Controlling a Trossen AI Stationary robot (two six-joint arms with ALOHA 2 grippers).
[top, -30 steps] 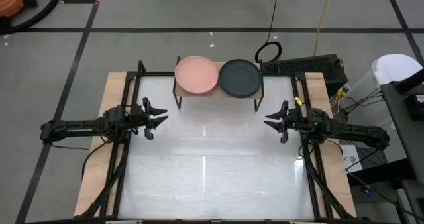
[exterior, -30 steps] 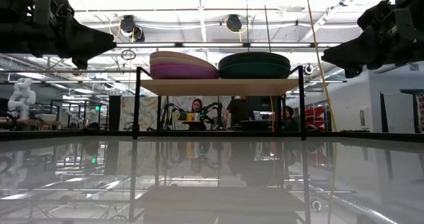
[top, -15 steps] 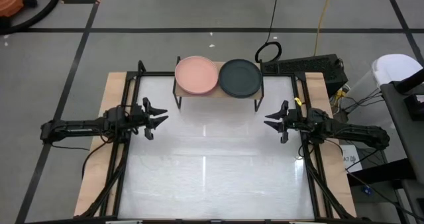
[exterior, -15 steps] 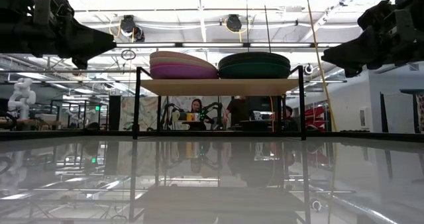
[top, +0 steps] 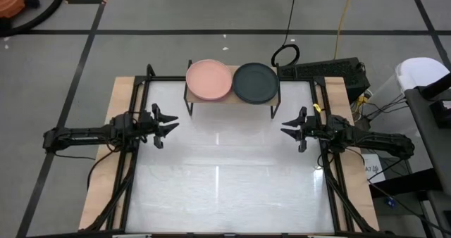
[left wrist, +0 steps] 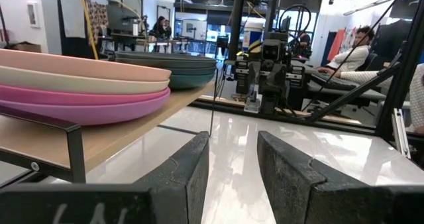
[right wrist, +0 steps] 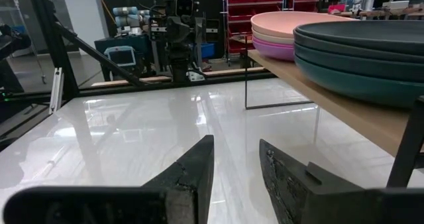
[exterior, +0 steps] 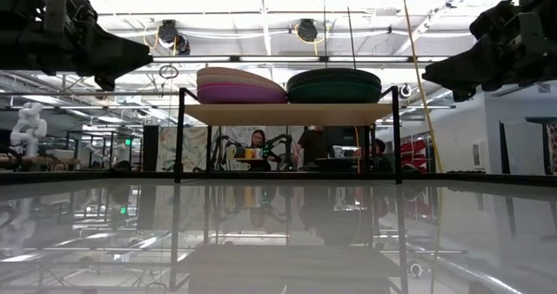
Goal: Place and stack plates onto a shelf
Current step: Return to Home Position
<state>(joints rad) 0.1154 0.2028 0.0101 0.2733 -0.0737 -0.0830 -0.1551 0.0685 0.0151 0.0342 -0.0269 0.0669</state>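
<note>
Two stacks of plates rest on the light-wood shelf (top: 232,96) at the table's far edge. The left stack (top: 208,79) is topped by the salmon pink plate, with beige, magenta and purple (exterior: 241,93) below it. The right stack (top: 255,82) is topped by a charcoal plate, with dark teal plates (exterior: 334,91) beneath. My left gripper (top: 169,126) hovers open at the table's left side, pointing right. My right gripper (top: 289,129) hovers open at the right side, pointing left. Both are apart from the shelf and hold nothing.
The glossy white tabletop (top: 225,174) lies between and in front of the grippers. The shelf's thin black legs (exterior: 180,136) stand on the far part of the table. Cables and a black box (top: 331,72) lie beyond the far right corner. People sit in the room behind.
</note>
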